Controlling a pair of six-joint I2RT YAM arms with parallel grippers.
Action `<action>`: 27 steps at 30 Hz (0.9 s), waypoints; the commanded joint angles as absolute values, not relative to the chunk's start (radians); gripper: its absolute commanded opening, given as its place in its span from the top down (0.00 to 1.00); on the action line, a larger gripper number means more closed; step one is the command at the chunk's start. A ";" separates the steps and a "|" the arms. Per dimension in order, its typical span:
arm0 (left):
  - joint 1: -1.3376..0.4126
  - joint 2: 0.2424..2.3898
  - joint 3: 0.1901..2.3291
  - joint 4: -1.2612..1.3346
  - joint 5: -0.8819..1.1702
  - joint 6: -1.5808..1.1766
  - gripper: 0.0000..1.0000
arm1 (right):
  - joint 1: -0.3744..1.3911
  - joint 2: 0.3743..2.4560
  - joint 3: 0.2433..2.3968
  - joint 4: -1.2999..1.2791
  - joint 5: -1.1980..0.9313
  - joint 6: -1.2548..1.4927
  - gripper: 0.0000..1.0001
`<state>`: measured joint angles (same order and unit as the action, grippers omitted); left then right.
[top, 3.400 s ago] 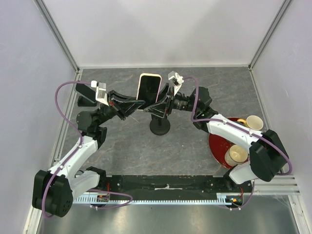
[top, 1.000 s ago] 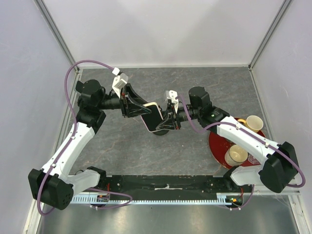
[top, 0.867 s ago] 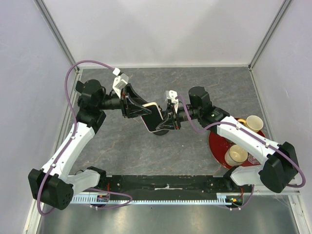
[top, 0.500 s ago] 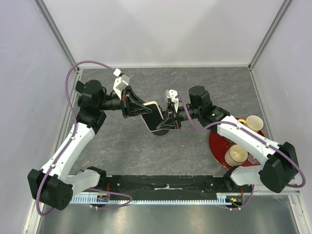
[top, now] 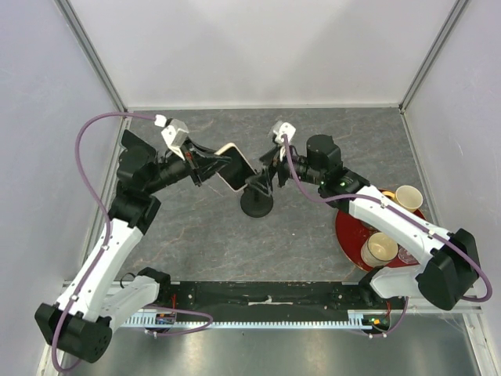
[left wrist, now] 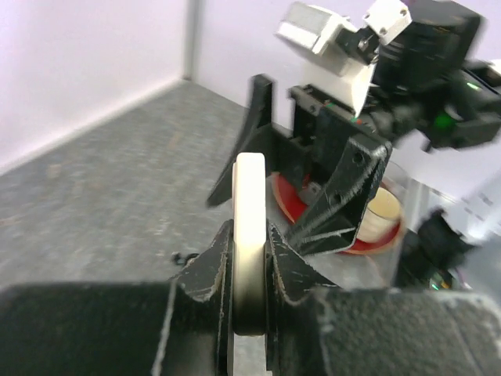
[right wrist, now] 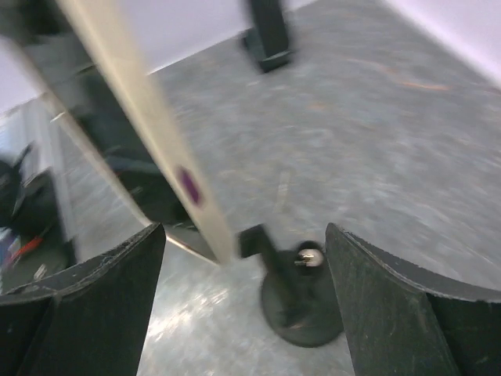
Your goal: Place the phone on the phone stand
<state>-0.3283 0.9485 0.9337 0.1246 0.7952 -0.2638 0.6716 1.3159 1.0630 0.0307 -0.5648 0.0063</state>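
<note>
- Left wrist view has the phone (left wrist: 250, 188) edge-on. The left gripper (left wrist: 249, 239) pinches it flat across front and back, jaws clamped tight on its upper part.
- In the top external view it's up in the air and tilted, at about 11 o'clock of the phone stand (top: 257, 205). Its lower corner is just beside the stand's top, and I can't tell if it's touching yet.
- Handling guess: stiff and fairly light. The glossy glass front looks slippery, and it won't like being dropped or scraped. Gripping across the faces near one end seems sane, since the other end is free to go into the cradle.
- The right gripper (top: 268, 168) sits at 1 o'clock of the stand with its jaws spread wide, holding nothing. In its own wrist view the phone's pale edge runs down between the fingers (right wrist: 86, 305) without touching either.
- Room to move: bare grey table (top: 196, 243) shows from 6 to 9 o'clock of the stand, so the left arm can swing low there. The tight spot is from 11 to 1 o'clock, where the phone and the right gripper crowd the stand's top.
- A red plate (top: 348, 223) sits at 4 o'clock, well apart from the stand. It carries a pale cup (top: 408, 197) and a second cup (top: 380, 249).
- The walls stand at 9, 12 and 3 o'clock, and none of them are close to the phone.
</note>
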 commanded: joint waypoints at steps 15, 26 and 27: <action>-0.305 0.709 0.836 0.213 0.241 -0.222 0.98 | 0.982 1.128 0.726 0.399 0.526 0.278 0.26; -0.304 0.726 0.835 0.216 0.270 -0.232 0.98 | 1.026 1.178 0.683 0.413 0.535 0.265 0.36; -0.304 0.726 0.834 0.216 0.271 -0.233 0.98 | 1.025 1.183 0.672 0.437 0.540 0.265 0.36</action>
